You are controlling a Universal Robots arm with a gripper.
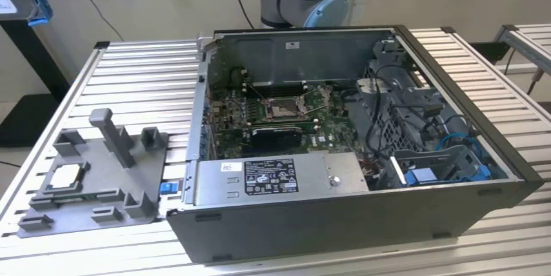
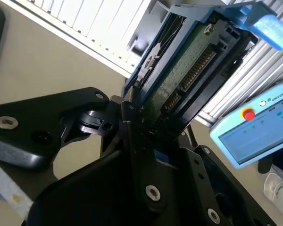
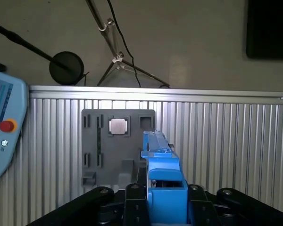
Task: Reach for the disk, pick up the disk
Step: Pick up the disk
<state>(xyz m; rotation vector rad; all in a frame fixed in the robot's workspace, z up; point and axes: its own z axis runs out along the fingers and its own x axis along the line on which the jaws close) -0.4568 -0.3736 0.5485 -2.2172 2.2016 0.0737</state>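
The disk point(image 2: 188, 66), its green circuit board exposed inside the blue bracket, is clamped edge-on between the clenched fingers point(image 2: 137, 155) of the gripper point(image 3: 163, 211) and held above the ribbed desk point(image 3: 226, 141). Beyond it a grey fixture point(image 3: 96, 155) carrying a processor chip point(image 3: 118, 126) is seen. The open computer case point(image 1: 344, 224) is centred in the exterior view.

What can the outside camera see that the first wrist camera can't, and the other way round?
The exterior view adds the open computer case, its motherboard and the grey box with a sticker. The first wrist view adds the gripper, shut on the disk in its blue bracket, and a control pendant. Both share the slatted table, the grey fixture tray and the processor chip on it.
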